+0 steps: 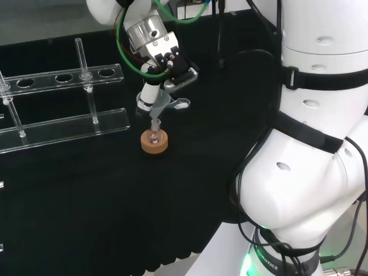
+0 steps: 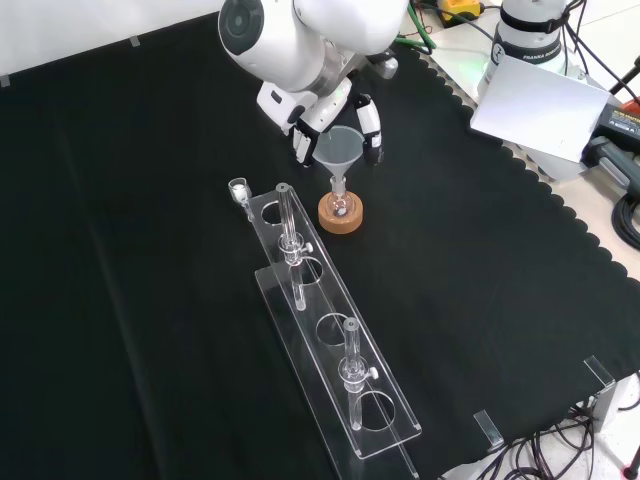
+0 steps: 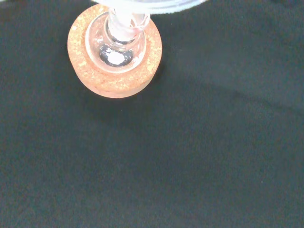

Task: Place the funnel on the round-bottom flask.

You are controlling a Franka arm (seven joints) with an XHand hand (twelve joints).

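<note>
Clear glass on black cloth (image 2: 150, 250): one funnel (image 2: 340, 150), cone uppermost, held between the curled fingers and thumb of the hand (image 2: 305, 115), which pinch its rim from the far side in the front view. Its stem points down into the neck of one small round-bottom flask (image 2: 341, 205), which sits upright in one cork ring (image 2: 340, 217); from the head view the stem tip appears at or just inside the neck, though whether the cone already rests on the glass cannot be told. One clear rack (image 2: 330, 340) lies just beside the cork ring, toward the viewer in the front view, carrying two upright tubes, with one small glass piece (image 2: 238, 188) at its far end. Risks, as judged: the flask is light and only cradled by the ring, so any sideways drag of the stem while the fingers let go could tip it or pull it off the cork; a release while the stem stands tilted could leave the funnel leaning and then toppling; a finger catching the rim on withdrawal could lift the funnel out again.
</note>
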